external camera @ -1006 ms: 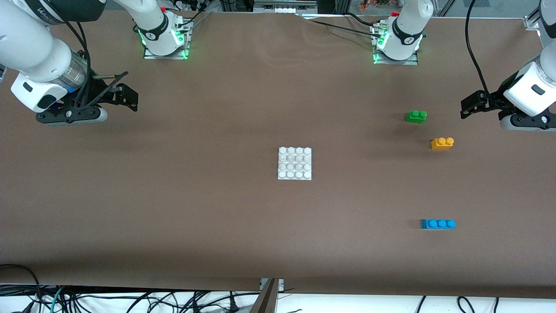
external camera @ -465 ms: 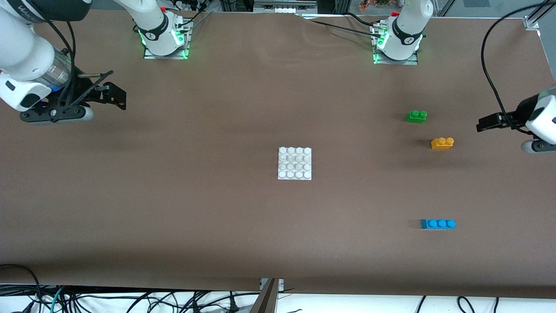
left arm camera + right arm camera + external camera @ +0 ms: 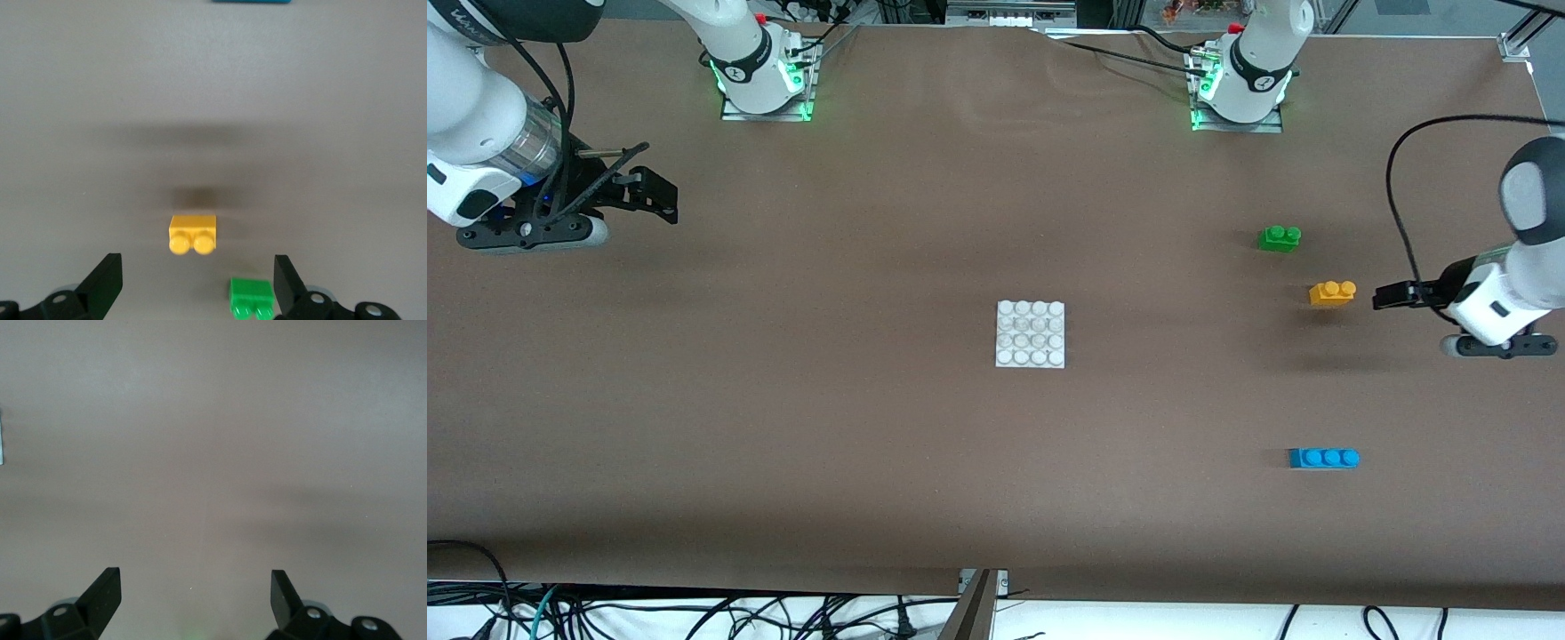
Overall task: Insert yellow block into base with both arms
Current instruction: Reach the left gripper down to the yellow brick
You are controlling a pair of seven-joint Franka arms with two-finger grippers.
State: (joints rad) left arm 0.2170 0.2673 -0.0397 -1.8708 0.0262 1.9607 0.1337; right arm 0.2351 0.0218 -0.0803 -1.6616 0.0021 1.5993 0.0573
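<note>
two studs up on yellow block point(image 3: 1332, 292), long axis running arm-to-arm.

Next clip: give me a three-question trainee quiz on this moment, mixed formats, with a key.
1. True or false: the left gripper is shut on the yellow block.
2. Which brick lies nearest the front camera? A) the green brick B) the yellow block C) the blue brick
3. Fill in: the base carries ____ bricks on its studs.

Key:
1. False. The left gripper is open, up in the air beside the yellow block, which sits free on the table. The right gripper is open too, waiting over the right arm's end of the table.
2. C
3. no
</note>
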